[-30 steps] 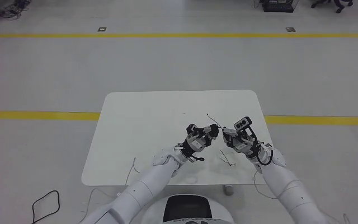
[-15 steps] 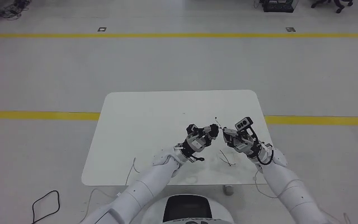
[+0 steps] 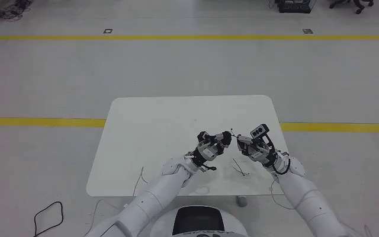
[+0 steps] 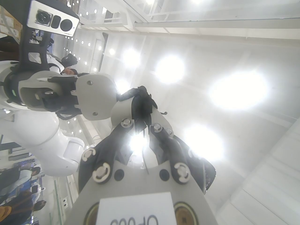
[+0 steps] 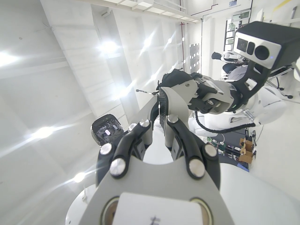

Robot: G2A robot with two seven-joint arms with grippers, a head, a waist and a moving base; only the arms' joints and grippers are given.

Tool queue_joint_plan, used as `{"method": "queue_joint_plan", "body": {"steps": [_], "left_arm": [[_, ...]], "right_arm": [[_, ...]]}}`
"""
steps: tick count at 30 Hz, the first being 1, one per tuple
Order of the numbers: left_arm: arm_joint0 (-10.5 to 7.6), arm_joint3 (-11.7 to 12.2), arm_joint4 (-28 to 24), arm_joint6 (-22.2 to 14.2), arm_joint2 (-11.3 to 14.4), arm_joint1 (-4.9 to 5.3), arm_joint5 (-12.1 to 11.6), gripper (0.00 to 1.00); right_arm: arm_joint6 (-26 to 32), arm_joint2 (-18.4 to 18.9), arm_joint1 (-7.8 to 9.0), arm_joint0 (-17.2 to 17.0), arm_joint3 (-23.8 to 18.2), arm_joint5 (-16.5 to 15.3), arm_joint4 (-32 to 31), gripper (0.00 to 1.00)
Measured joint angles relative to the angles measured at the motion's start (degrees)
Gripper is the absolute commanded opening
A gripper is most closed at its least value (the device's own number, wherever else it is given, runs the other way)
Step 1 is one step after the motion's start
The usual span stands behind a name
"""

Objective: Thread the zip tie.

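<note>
Top view: 2 grippers meet tip to tip above the table (image 3: 148, 136), over its right half, nearer the front edge.
Left gripper (image 3: 225, 137): clamped on the zip tie (image 3: 231, 130).
Right gripper (image 3: 239, 140): pinching the same zip tie, whose thin tail pokes toward the far edge.
Loose strips (image 3: 239, 167): lying on the table close to its front edge.

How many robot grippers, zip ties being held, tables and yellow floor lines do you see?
Grippers: 2, the left gripper and the right gripper
Held zip tie: 1
Table: 1
Yellow floor lines: 2
Total: 6
</note>
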Motion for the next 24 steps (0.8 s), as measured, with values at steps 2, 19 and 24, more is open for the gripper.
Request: {"method": "queue_joint_plan", "body": {"steps": [2,19,24], "left_arm": [[0.0,0.0,0.0,0.0,0.0,0.0,0.0,0.0],[0.0,0.0,0.0,0.0,0.0,0.0,0.0,0.0],[0.0,0.0,0.0,0.0,0.0,0.0,0.0,0.0]], "right_arm": [[0.0,0.05,-0.02,0.09,0.15,0.01,-0.13,0.0],[0.0,0.6,-0.22,0.61,1.57,0.11,-1.1,0.0],[0.0,0.64,-0.33,0.9,2.21,0.27,-1.38,0.0]]}}
